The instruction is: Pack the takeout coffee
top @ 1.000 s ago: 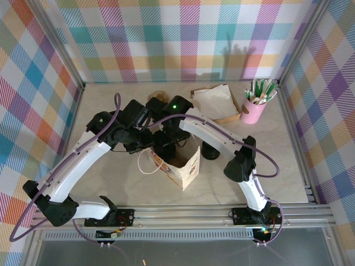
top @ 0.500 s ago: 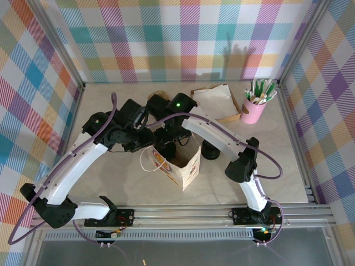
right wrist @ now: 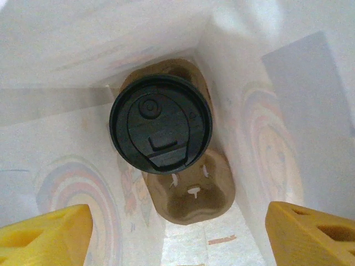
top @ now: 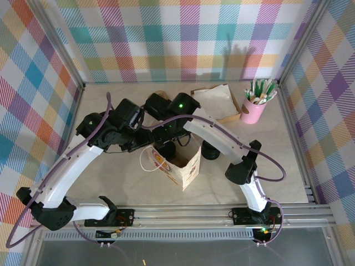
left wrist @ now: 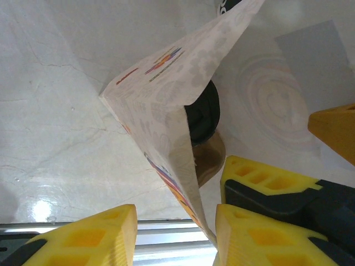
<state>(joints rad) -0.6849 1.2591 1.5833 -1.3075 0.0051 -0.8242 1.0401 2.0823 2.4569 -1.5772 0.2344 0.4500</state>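
Note:
The takeout coffee [right wrist: 161,124], seen from above as a round black lid, stands in a brown cardboard carrier [right wrist: 194,194] at the bottom of the printed paper bag [top: 186,166]. My right gripper [right wrist: 177,221] hangs over the bag's mouth, open, with its yellow fingers wide apart and nothing between them. My left gripper [left wrist: 175,221] is open astride the bag's upper wall edge [left wrist: 161,105]. The paper runs close by its right finger, with a gap on the left side. In the left wrist view the black lid [left wrist: 202,116] peeks out past that wall.
A pink cup of stirrers [top: 253,108] and a cardboard box of napkins [top: 217,102] stand at the back right. A squat black stack [top: 211,151] sits right of the bag. The metal rail [top: 183,213] runs along the near edge. Plaid walls close in three sides.
My left gripper's jaws have opened off the bag's edge, and the left arm has drawn a little back and left. The right gripper stays above the bag, fingers apart.

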